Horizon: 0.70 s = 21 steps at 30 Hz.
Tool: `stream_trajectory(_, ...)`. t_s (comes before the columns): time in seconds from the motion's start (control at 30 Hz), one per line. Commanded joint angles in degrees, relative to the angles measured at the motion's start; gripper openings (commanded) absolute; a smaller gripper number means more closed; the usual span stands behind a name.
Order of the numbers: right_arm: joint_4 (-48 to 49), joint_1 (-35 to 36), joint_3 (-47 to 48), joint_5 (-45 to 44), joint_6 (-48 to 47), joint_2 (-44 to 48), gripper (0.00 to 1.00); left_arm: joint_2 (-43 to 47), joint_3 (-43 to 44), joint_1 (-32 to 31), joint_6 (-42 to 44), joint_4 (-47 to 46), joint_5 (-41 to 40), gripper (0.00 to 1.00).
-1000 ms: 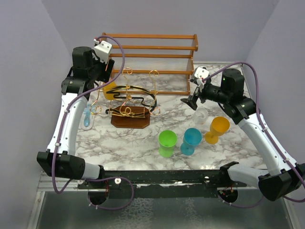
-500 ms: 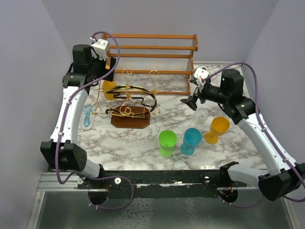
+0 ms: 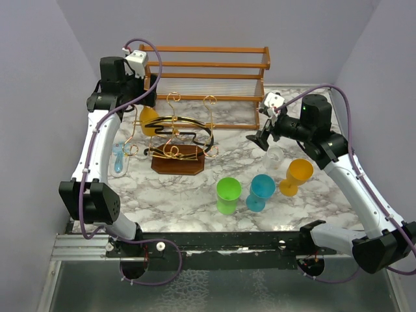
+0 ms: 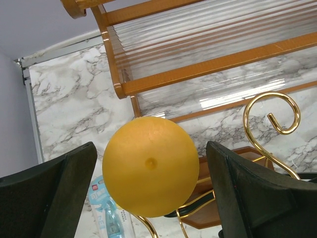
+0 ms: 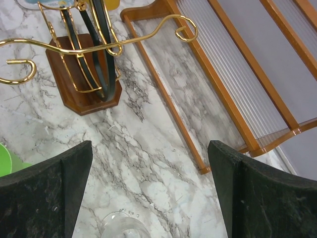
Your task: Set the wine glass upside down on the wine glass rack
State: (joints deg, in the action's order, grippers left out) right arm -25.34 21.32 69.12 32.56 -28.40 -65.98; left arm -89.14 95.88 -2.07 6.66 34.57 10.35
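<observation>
- At the near side of the marble table (image 3: 182,201), three glasses stand upright in a row: a green glass (image 3: 228,194), a blue glass (image 3: 262,190) and a spare orange glass (image 3: 298,174). Nothing shows inside any of them.
- Just behind them, the right gripper (image 3: 261,138) hovers with its fingers spread wide and grips nothing. Under it is a clear glass (image 3: 274,156), mouth up and apparently empty.
- Over on the left, a small blue tube (image 3: 119,159) lies flat beside the rack.
- Mid-table is the wire rack (image 3: 175,133) on its dark wooden base, with the wine glass (image 3: 149,121) hanging in the left-hand curls. The wrist view shows a round orange face with a centre dimple, which I take for its foot, so it's upside down.
- Here's the change: a second ago the left gripper (image 4: 149,153) sat higher on that glass. Now its fingers have sprung apart and the arm has moved down, with a gap showing on both sides.
- The glass hasn't budged on release, so I'd call this placement done.
- At the back is the two-tier wooden shelf (image 3: 205,65), with nothing seen on it.
</observation>
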Motion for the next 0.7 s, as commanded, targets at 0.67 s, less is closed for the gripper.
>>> stream_trajectory(0.67, 1.24, 0.12, -0.5, 0.78, -0.7, -0.12, 0.99, -1.12, 2.18, 1.97, -3.3, -0.01, 4.9, 0.89)
